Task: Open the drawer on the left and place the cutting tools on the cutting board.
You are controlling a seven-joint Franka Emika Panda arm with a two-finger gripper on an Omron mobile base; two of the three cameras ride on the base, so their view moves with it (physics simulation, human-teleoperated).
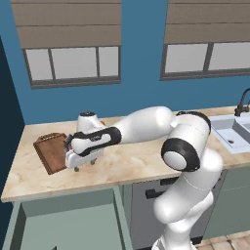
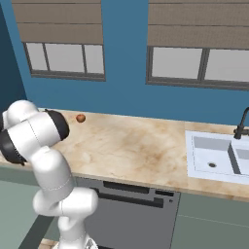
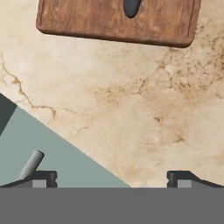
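The reddish-brown cutting board (image 1: 50, 152) lies at the left end of the counter. In the hand view the cutting board (image 3: 87, 19) runs along the top, with the dark end of a cutting tool (image 3: 131, 6) resting on it. My gripper (image 1: 82, 164) hovers just above the counter, right of the board, open with nothing between its fingers; in the hand view the gripper (image 3: 113, 178) has mostly the sage drawer and some marble between its tips. The sage drawer (image 1: 68, 222) stands pulled out below the counter edge. A slim grey utensil (image 3: 31, 164) lies in the drawer (image 3: 39, 144).
A small orange-red ball (image 2: 80, 117) sits near the back wall. The white sink (image 2: 217, 156) with a black faucet (image 2: 241, 124) is set in the counter's right end. A dark grey panel with a bar handle (image 2: 131, 194) is under the counter.
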